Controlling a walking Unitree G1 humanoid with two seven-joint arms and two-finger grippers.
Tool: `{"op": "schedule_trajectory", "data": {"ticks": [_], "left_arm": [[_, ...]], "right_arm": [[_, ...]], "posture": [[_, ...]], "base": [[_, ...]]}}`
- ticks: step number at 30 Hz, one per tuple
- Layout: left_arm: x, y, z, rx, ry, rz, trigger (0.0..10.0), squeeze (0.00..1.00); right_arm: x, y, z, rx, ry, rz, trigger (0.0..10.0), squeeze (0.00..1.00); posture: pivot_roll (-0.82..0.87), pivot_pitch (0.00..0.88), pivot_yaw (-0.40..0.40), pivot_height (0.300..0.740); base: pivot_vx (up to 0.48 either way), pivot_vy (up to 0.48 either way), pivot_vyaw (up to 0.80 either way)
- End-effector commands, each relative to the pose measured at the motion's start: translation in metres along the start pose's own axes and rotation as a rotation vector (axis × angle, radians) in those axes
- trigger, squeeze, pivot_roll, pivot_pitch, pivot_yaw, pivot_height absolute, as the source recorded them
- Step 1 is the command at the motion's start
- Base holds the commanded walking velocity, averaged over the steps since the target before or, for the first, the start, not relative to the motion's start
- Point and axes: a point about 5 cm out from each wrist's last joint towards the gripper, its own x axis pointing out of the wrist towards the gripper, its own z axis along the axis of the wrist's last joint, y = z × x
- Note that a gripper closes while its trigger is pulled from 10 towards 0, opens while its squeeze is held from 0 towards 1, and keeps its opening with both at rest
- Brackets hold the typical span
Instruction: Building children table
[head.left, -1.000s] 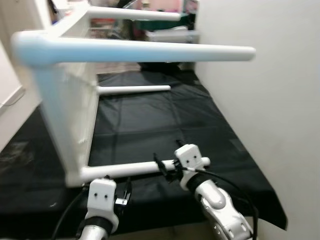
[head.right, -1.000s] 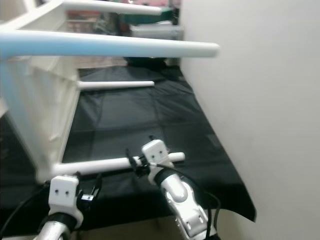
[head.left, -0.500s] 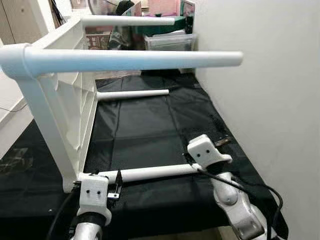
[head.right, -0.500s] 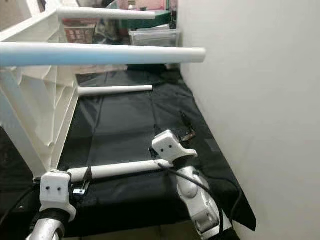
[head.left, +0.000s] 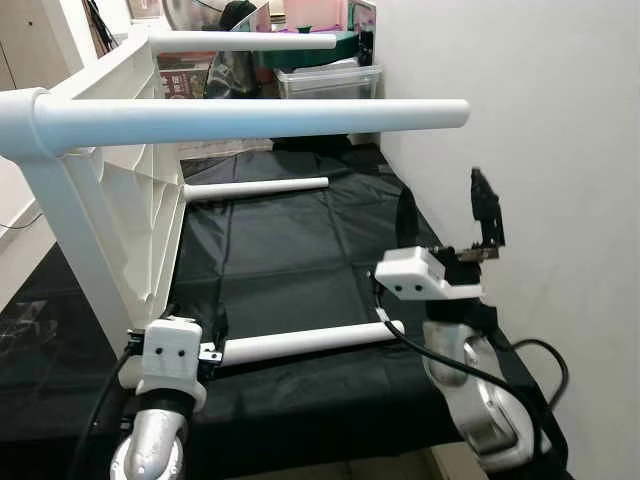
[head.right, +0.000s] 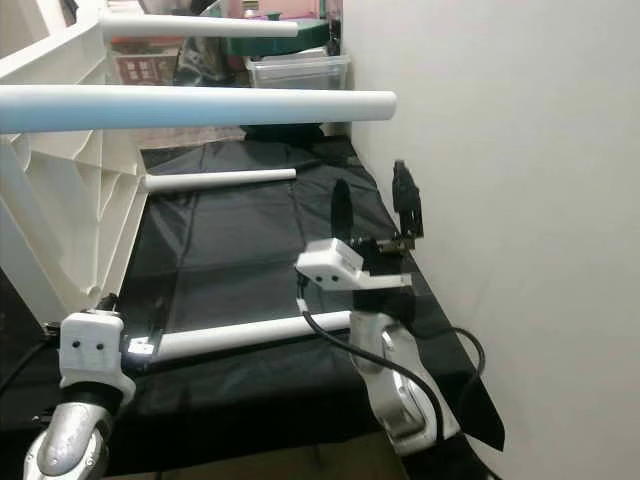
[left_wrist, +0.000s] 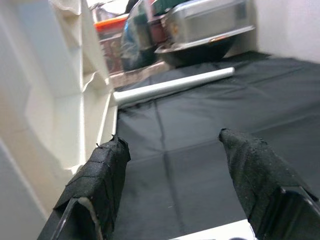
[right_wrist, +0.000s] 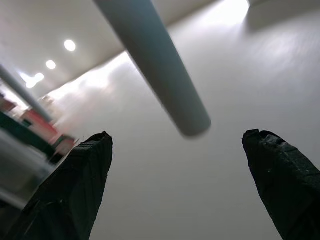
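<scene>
A white children's table (head.left: 110, 200) lies on its side on a black cloth (head.left: 280, 250), its legs pointing toward the wall. The near upper leg (head.left: 250, 112) juts out level; the near lower leg (head.left: 310, 342) lies just above the cloth. My left gripper (head.left: 205, 335) is open at the base of that lower leg, its fingers (left_wrist: 107, 165) pointing forward above it with nothing between them. My right gripper (head.left: 445, 215) is raised beside the wall, open and pointing upward, with nothing between its fingers (right_wrist: 80, 185). Above it hangs the upper leg's end (right_wrist: 155, 65).
A white wall (head.left: 540, 120) runs close along the right. The far lower leg (head.left: 255, 188) and far upper leg (head.left: 240, 41) lie further back. Plastic storage boxes (head.left: 325, 80) and clutter stand behind the cloth. A black cable (head.left: 540, 350) loops off my right arm.
My right gripper has come off the lower leg's free end and swung up toward the wall. My left gripper has moved forward to the leg's base.
</scene>
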Motion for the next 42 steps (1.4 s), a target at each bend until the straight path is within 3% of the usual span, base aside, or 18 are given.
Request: {"op": "schedule_trajectory", "data": {"ticks": [1, 11, 17, 20, 25, 28, 42], "left_arm": [[0.001, 0.005, -0.003, 0.023, 0.009, 0.026, 10.0, 0.00], [-0.001, 0.007, -0.007, 0.027, 0.031, 0.057, 10.0, 0.00], [-0.003, 0.009, -0.013, 0.015, 0.060, 0.088, 10.0, 0.00], [-0.003, 0.012, -0.016, 0.013, 0.075, 0.113, 10.0, 0.00], [-0.003, 0.015, -0.018, 0.014, 0.082, 0.127, 10.0, 0.00], [-0.004, 0.022, -0.021, 0.007, 0.108, 0.165, 10.0, 0.00], [-0.003, 0.022, -0.022, -0.028, 0.110, 0.183, 10.0, 0.00]], "right_arm": [[0.004, 0.005, 0.001, -0.028, -0.014, -0.007, 10.0, 0.00], [0.021, 0.013, 0.005, -0.104, -0.096, -0.027, 10.0, 0.00], [0.037, 0.013, 0.011, -0.186, -0.145, -0.107, 10.0, 0.00], [0.046, 0.013, 0.016, -0.197, -0.163, -0.134, 10.0, 0.00], [0.048, 0.015, 0.018, -0.200, -0.172, -0.139, 10.0, 0.00], [0.057, 0.024, 0.026, -0.203, -0.200, -0.146, 10.0, 0.00], [0.074, 0.030, 0.038, -0.211, -0.244, -0.184, 10.0, 0.00]], "posture": [[0.03, 0.000, 0.020, 0.740], [0.03, 0.000, 0.020, 0.740], [0.03, 0.000, 0.018, 0.740], [0.03, 0.000, 0.014, 0.740], [0.03, 0.000, 0.014, 0.740], [0.04, 0.000, 0.009, 0.740], [0.03, 0.000, 0.006, 0.740]], "base": [[0.000, 0.000, 0.00], [0.000, 0.000, 0.00], [0.000, 0.000, 0.00], [0.000, 0.000, 0.00], [0.000, 0.000, 0.00], [0.000, 0.000, 0.00], [0.000, 0.000, 0.00]]}}
